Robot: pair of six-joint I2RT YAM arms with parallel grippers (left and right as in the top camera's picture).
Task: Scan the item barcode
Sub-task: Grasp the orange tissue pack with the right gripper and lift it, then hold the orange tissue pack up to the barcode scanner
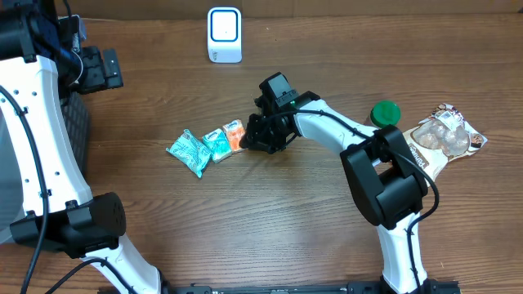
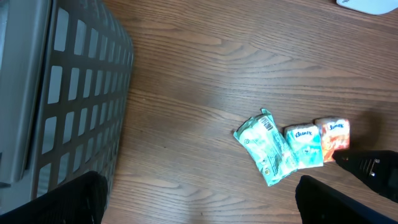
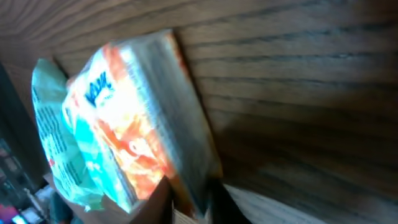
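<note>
Where the basket (image 2: 74, 93) walls the desk (image 1: 245, 229) at its left edge, we see the left fingers (image 1: 102, 69) spread wide and empty. Mid-desk lie a teal pouch (image 1: 187, 153) and a teal tissue pack (image 1: 216, 144). Touching them, the orange tissue pack (image 1: 234, 134) is pinched at its end by the right fingers (image 1: 255, 139). Bare wood lies in front.

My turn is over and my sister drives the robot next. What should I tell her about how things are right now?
Left gripper: open and empty, beside the grey basket.
Right gripper: pinching the edge of the orange tissue pack, which is still on the table.
A small teal pack and a bigger teal pack lie next to it. The white scanner stands at the far edge.
Done: orange pack grabbed.
Left: lift it and show its barcode to the scanner.
</note>
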